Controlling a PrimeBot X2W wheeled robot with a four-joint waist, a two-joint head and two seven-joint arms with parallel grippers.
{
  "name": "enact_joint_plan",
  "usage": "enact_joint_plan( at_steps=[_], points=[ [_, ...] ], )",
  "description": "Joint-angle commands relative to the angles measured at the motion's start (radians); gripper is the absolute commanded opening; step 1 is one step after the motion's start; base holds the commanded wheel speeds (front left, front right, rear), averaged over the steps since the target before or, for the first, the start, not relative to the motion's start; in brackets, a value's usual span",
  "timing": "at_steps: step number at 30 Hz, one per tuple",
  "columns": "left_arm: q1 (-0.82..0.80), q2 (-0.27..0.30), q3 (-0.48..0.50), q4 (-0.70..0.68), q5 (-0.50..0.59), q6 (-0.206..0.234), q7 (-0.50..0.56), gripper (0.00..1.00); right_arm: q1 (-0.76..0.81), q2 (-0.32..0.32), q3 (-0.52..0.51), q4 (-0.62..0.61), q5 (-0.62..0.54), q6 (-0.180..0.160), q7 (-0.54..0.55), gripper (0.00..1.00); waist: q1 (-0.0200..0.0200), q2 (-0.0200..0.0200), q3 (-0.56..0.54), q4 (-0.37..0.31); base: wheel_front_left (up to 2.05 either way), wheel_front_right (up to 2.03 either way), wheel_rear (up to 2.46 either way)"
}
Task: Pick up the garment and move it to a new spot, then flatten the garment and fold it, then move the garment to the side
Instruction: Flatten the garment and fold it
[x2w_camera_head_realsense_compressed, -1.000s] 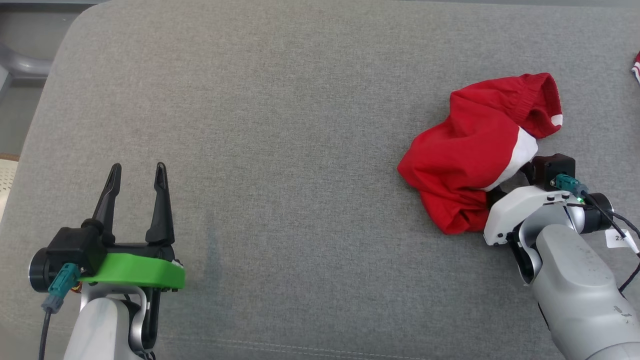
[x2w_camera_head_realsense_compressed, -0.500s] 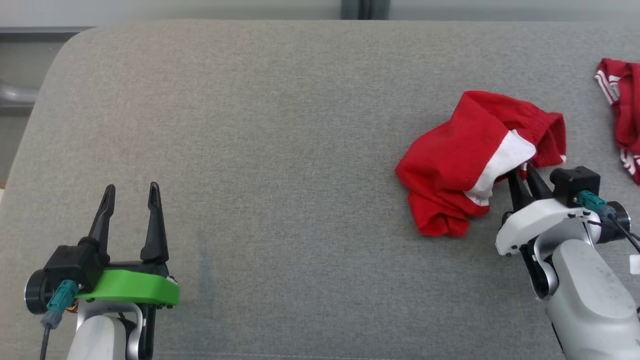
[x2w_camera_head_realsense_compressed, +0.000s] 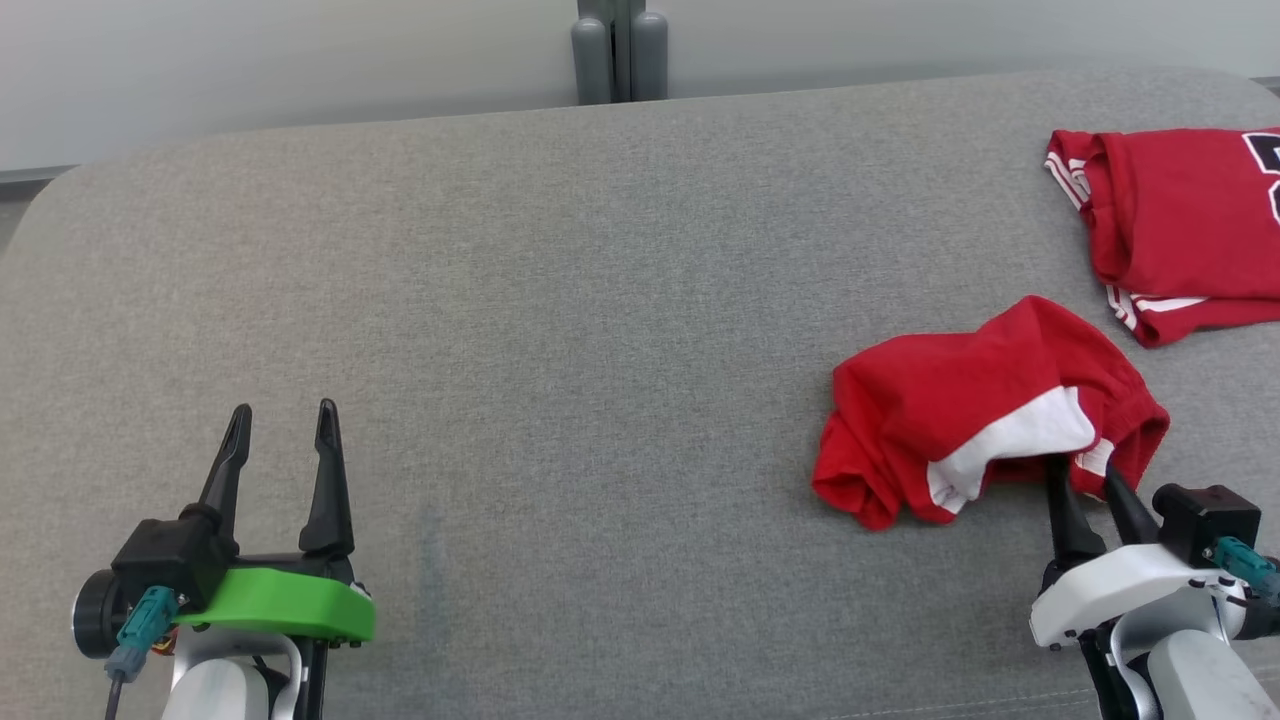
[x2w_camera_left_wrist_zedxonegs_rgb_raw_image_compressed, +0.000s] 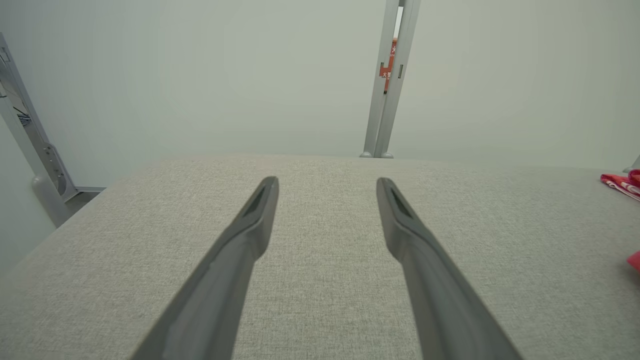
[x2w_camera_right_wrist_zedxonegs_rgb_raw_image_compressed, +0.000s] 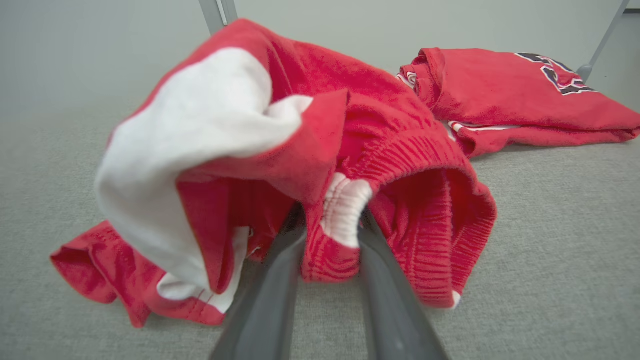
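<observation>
Red cloth with a white panel (x2w_camera_head_realsense_compressed: 1020, 435), the garment (x2w_camera_head_realsense_compressed: 960, 410) lies bunched on the right part of the grey fabric-covered counter (x2w_camera_head_realsense_compressed: 600, 300), nearer the front edge than the back. Its shape is hard to read. Folds hide most of it, and only a gathered elastic band (x2w_camera_right_wrist_zedxonegs_rgb_raw_image_compressed: 425, 200) along one opening is clear in the right wrist view.

The right tool (x2w_camera_head_realsense_compressed: 1082, 480) meets the garment's near edge. In the right wrist view, the right tool (x2w_camera_right_wrist_zedxonegs_rgb_raw_image_compressed: 330, 225) has its two fingers (x2w_camera_right_wrist_zedxonegs_rgb_raw_image_compressed: 280, 260) pressed in on a small red and white fold of the band, pinching it. The fingertips are buried in the cloth, and the fingers are blurred lower down. Part of the garment (x2w_camera_right_wrist_zedxonegs_rgb_raw_image_compressed: 300, 125) stands up off the counter above the pinch, while its left end rests on the fabric.

Behind it and further right, apart from it, lies a folded red shirt (x2w_camera_head_realsense_compressed: 1180, 220) with white stripes at the hem. The picture's right edge cuts it off, so only a scrap of its dark print shows.

Well away at the front left, the left tool (x2w_camera_head_realsense_compressed: 283, 415) has its fingers spread with nothing between them, above bare counter; in its own view the left tool (x2w_camera_left_wrist_zedxonegs_rgb_raw_image_compressed: 327, 185) points toward a pale wall (x2w_camera_left_wrist_zedxonegs_rgb_raw_image_compressed: 200, 75) and a grey post (x2w_camera_left_wrist_zedxonegs_rgb_raw_image_compressed: 390, 75). Slivers of red sit at that view's right edge, too cut off to make out.
</observation>
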Motion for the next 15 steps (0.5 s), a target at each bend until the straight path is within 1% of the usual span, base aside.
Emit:
enact_joint_plan(
  at_steps=[1, 6, 15],
  points=[
    [0.006, -0.002, 0.001, 0.001, 0.005, -0.005, -0.003, 1.00, 0.003, 0.003, -0.006, -0.022, 0.000, -0.002, 0.000, 1.00, 0.0000, 0.0000, -0.008, -0.015, 0.00, 0.00, 0.00],
    [0.000, -0.001, 0.008, 0.005, 0.005, -0.007, -0.003, 1.00, 0.018, 0.018, -0.036, -0.130, -0.023, -0.002, 0.000, 1.00, 0.0000, 0.0000, -0.011, -0.025, 0.00, 0.00, 0.00],
    [0.010, -0.005, -0.002, 0.009, 0.009, -0.012, -0.003, 1.00, 0.108, 0.073, -0.073, -0.348, -0.070, -0.002, 0.000, 1.00, 0.0000, 0.0000, -0.016, -0.038, 0.00, 0.00, 0.00]
  ],
)
